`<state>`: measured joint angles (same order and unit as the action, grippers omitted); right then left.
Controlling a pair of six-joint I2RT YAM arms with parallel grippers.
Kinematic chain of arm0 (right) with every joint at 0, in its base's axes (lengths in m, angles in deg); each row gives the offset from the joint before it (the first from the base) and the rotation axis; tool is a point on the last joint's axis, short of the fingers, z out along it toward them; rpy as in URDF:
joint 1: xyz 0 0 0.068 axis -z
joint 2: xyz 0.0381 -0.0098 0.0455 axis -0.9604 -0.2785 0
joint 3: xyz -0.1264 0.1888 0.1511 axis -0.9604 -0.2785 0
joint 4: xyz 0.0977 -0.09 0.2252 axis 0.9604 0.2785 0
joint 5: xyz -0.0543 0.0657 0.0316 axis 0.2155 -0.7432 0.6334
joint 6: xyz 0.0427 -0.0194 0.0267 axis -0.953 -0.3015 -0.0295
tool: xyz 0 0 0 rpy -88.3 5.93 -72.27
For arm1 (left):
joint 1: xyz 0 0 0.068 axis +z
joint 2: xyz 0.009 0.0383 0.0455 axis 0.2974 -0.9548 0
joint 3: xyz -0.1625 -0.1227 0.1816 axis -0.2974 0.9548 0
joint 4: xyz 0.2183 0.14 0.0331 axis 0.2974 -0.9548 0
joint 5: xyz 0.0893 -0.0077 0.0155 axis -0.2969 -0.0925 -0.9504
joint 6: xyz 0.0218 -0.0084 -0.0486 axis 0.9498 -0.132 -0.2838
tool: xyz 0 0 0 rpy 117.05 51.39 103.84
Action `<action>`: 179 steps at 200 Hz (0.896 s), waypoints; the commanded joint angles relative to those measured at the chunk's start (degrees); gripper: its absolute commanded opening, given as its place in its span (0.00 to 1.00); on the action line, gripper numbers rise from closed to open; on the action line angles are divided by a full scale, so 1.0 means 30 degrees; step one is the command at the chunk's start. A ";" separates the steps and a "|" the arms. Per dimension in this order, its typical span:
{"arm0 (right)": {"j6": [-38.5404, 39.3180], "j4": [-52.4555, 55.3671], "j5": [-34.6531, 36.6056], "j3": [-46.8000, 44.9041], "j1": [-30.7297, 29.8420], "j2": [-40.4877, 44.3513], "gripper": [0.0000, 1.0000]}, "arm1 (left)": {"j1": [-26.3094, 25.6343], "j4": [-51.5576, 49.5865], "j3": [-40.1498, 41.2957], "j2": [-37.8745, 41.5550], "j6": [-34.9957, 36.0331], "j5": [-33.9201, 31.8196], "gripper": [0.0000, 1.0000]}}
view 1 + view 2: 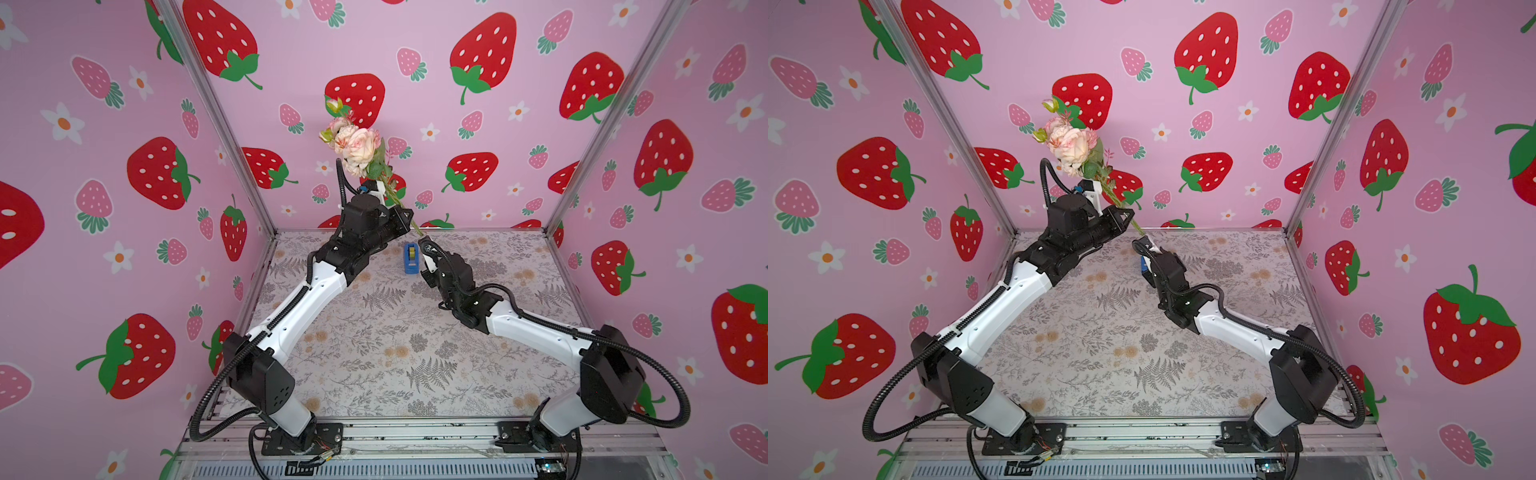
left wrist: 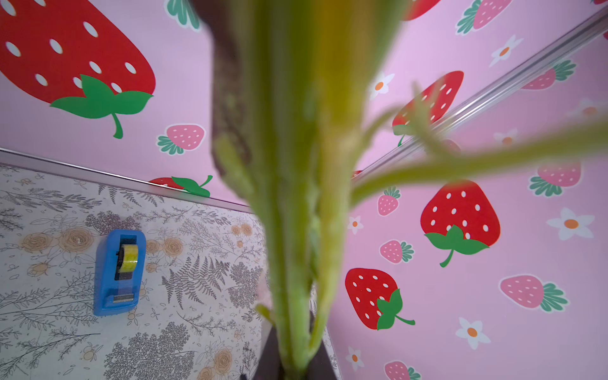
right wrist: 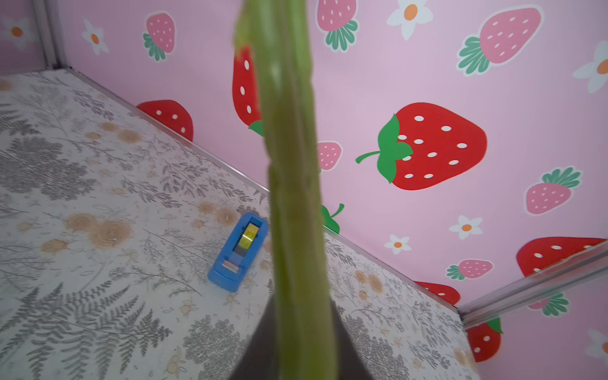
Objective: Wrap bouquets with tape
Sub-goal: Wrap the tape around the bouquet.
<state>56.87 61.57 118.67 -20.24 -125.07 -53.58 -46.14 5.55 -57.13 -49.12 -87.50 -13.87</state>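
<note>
Bouquet [image 1: 357, 143] of pale pink and cream flowers hangs in the air near the back wall [image 1: 415, 50]. Its heads are up and lean toward the robot's left, and its thin green stems [image 1: 395, 195] slant down toward the table [image 1: 374, 353]. Left gripper [image 1: 406, 214] is clamped on the stems partway down; in the left wrist view the stems [image 2: 296, 197] run as a blurred green bundle between its dark fingers. Right gripper [image 1: 424, 240] sits at the lowest tip of the bunch. In the right wrist view the stems [image 3: 292, 197] pass between its jaws, but I cannot tell whether those jaws press them or stand slightly apart around them. Tape dispenser [image 1: 411, 258], blue with a yellowish roll, lies on the table near the right gripper, on the side toward the left arm and clear of the stems.

As I judge it, the step in hand is settling the bunch in one arm so the other can fetch tape. To do it well, the left grip should hold all the stems together and leave a bare stretch below for the wrap. The right gripper should let go without dragging the tip sideways, then take the dispenser by its sides.

No loose tape end can be made out. In a top view the right arm covers most of the dispenser [image 1: 1143, 264]. Both wrist views blur the stems too much to count them, and both show the fingertips only at the bottom edge.
</note>
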 commanded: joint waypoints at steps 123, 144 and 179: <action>-0.8267 -0.3537 -1.6072 -0.1073 0.3447 0.1734 0.03 | 0.1600 0.6058 -0.1825 -0.1415 0.2537 1.2493 0.00; -0.6920 -0.3208 -1.2920 -0.0897 0.3070 0.1909 0.00 | 0.1442 0.3227 -0.1740 -0.0850 0.3872 0.9384 0.18; -0.3697 -0.3075 -0.7694 -0.0554 0.2208 0.1875 0.00 | 0.0847 0.0906 -0.1209 0.0034 0.4701 0.4626 0.64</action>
<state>38.73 55.45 83.31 -24.37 -117.14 -48.51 -42.88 13.79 -61.17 -51.85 -75.78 12.23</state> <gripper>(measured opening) 0.096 0.611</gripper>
